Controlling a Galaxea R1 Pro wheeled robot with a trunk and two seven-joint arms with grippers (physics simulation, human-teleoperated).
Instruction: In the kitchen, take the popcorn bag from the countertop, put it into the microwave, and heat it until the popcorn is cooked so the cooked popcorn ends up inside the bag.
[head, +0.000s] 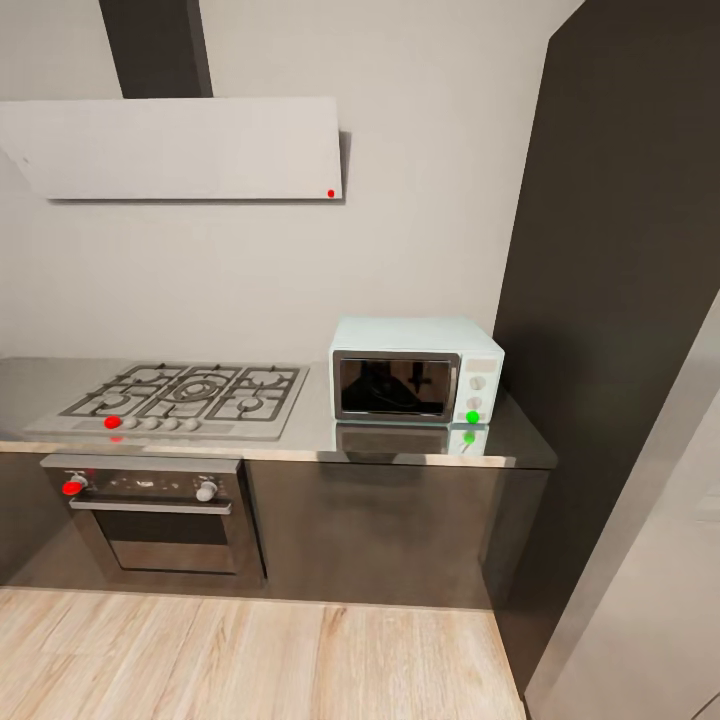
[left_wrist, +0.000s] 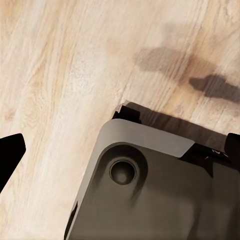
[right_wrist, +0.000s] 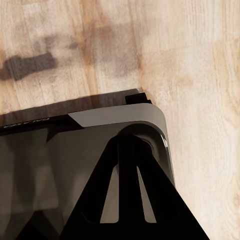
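Note:
The pale mint microwave (head: 417, 370) stands on the grey countertop (head: 310, 432) at its right end. Its dark glass door is closed and a green light glows on its knob panel. The popcorn bag and the popcorn are out of view. In the left wrist view my left gripper (left_wrist: 120, 157) is open, its black fingertips (left_wrist: 10, 155) far apart at the two edges, over the wooden floor and the robot's grey base (left_wrist: 150, 195). In the right wrist view my right gripper (right_wrist: 132, 145) is shut, its dark fingers meeting in a point with nothing between them.
A gas hob (head: 185, 392) lies left of the microwave, with a dark oven (head: 155, 520) and its red knob below. A white hood (head: 180, 148) hangs above. A tall dark cabinet (head: 620, 300) rises on the right. Light wooden floor (head: 250, 660) lies before the cabinets.

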